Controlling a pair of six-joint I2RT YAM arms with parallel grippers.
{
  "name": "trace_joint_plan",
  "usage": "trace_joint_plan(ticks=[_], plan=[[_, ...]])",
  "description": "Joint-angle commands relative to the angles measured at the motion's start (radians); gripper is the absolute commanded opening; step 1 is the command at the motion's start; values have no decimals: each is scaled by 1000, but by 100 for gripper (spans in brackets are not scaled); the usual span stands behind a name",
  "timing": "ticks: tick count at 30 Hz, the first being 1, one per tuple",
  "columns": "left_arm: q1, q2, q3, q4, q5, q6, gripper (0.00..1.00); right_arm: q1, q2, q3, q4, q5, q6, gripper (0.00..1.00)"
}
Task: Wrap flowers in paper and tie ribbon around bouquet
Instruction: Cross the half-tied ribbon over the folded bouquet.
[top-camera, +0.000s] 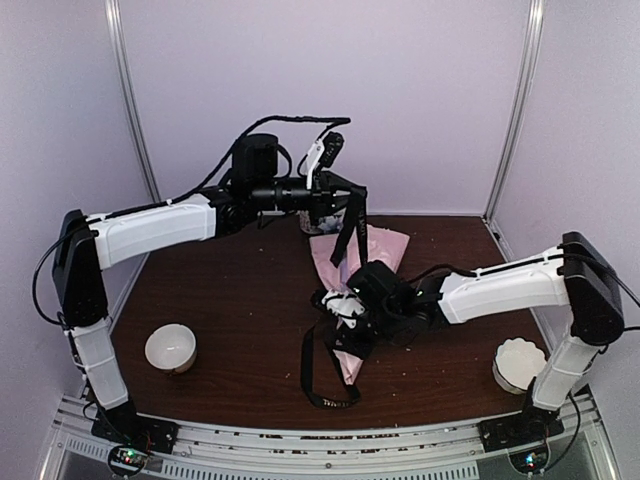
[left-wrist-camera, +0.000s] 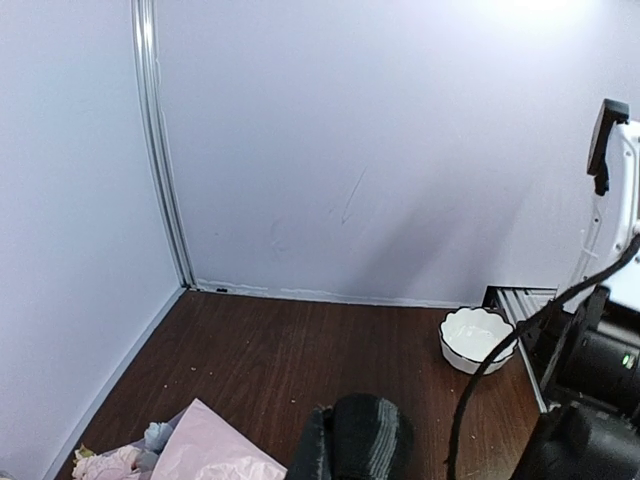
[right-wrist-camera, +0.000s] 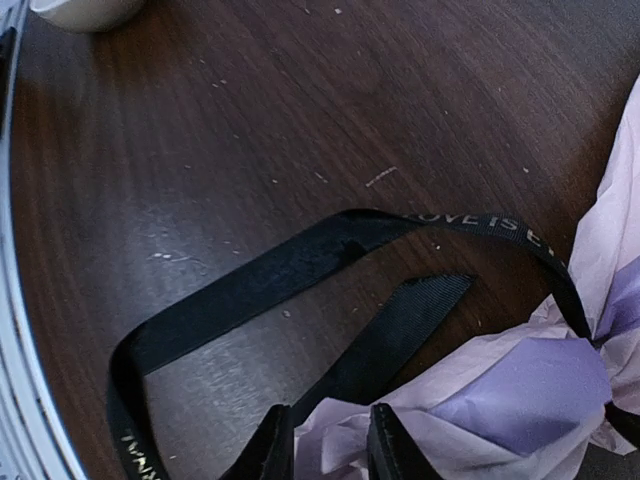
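Note:
The bouquet (top-camera: 375, 245) is a pink paper cone lying in the middle of the table, its narrow end toward me. Pale flowers (left-wrist-camera: 105, 462) peep from its wide end beside the pink paper (left-wrist-camera: 215, 450). The black ribbon (top-camera: 347, 235) rises taut from the cone's waist to my left gripper (top-camera: 340, 205), which is shut on it above the wide end; its slack loops on the table (top-camera: 318, 385). In the right wrist view the ribbon (right-wrist-camera: 260, 290) loops beside the crumpled lilac paper (right-wrist-camera: 520, 390). My right gripper (right-wrist-camera: 332, 445) is closing its jaws on the paper at the narrow end.
A white bowl (top-camera: 170, 348) sits near the front left and a scalloped white bowl (top-camera: 520, 362) near the front right by the right arm's base. Lilac walls close the back and sides. Black cables hang over the left arm.

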Motion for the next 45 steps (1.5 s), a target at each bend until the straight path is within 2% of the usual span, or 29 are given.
trace_joint_plan(ticks=[1, 6, 11, 16, 18, 21, 23, 25, 30, 33, 36, 40, 45], plan=[[-22, -94, 19, 61, 44, 14, 0, -1, 102, 64, -53, 151, -28, 26], [-47, -147, 22, 37, 43, 43, 0, -1, 177, 33, -44, 163, -17, 23], [-78, -161, 95, -62, 21, 122, 0, -1, 199, 30, -30, 141, -13, 23], [-78, -159, 85, -66, 34, 117, 0, -1, 202, 35, -23, 128, -4, 23], [-70, -154, 56, -76, -1, 127, 0, 12, 182, 70, -76, 122, -1, 23], [-22, -128, 3, -59, 8, 57, 0, 89, 35, 140, -140, 97, -10, 24], [12, -109, -27, -30, 23, -1, 0, 154, -102, 134, -110, 61, -35, 29], [28, -98, -45, -19, 9, -14, 0, 169, -221, 88, -70, 18, -13, 32], [29, -83, -59, -16, 27, 5, 0, 108, -467, -52, -11, -14, 79, 39], [29, -82, -54, -26, 24, 11, 0, -9, -564, -69, 12, 72, 166, 54], [24, -84, -47, -25, 16, 16, 0, -119, -525, -8, 16, 122, 226, 59], [8, -85, -28, -42, 27, 31, 0, -158, -393, 93, 37, 122, 206, 65], [-17, -82, 6, -98, 46, 62, 0, -220, -286, 147, 89, -10, 202, 63]])
